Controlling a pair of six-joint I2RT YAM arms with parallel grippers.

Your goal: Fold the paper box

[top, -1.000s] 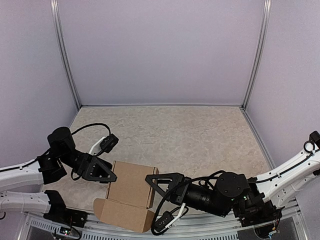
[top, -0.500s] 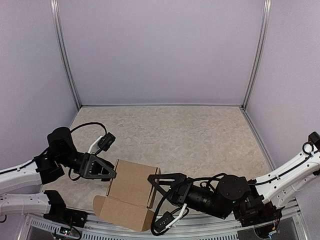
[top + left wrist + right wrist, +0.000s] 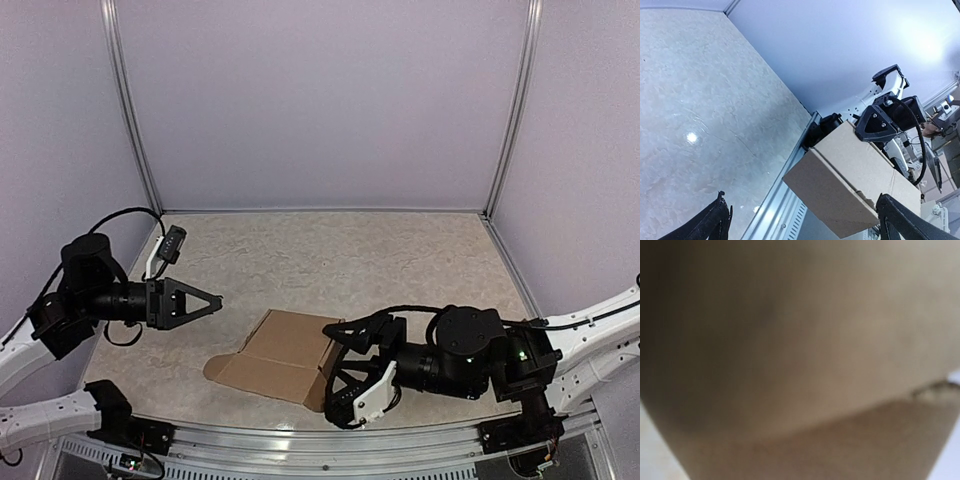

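Nearest, my right gripper [image 3: 333, 366] clamps the right edge of the paper box [image 3: 283, 352], which is held up above the table [image 3: 400, 265] with its flap open. Beyond, my left gripper [image 3: 214, 302] hangs wide open, empty, well apart. Light, easily creased cardboard: I would grip along folded edges.

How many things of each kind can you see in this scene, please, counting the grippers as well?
paper box: 1
grippers: 2, the left gripper and the right gripper
Total: 3
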